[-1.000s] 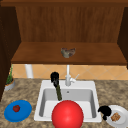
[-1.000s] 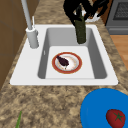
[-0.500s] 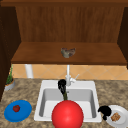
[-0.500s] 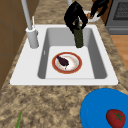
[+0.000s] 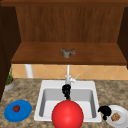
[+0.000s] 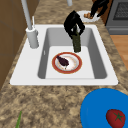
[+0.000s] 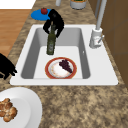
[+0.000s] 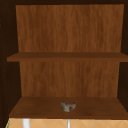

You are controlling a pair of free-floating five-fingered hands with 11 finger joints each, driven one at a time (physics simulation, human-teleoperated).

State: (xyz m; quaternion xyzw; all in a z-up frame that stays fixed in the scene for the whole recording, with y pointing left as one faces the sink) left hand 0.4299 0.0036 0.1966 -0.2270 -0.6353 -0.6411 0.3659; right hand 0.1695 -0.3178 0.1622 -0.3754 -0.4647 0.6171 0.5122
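Your left hand's (image 6: pixel 73 23) fingers are curled round the neck of the dark green bottle (image 6: pixel 76 41), which is still held in the air at the sink (image 6: pixel 100 62), near the red-rimmed plate (image 6: pixel 67 62). In the front view a big red ball (image 5: pixel 67 114) hides both bottle and plate; the side views show them plainly. Your right hand (image 5: pixel 104 111) hangs at the edge of the white plate (image 5: pixel 121 111) with the biscuit (image 5: pixel 115 116); whether its fingers are released or clenched you cannot tell. The dark food on the red-rimmed plate is hard to make out.
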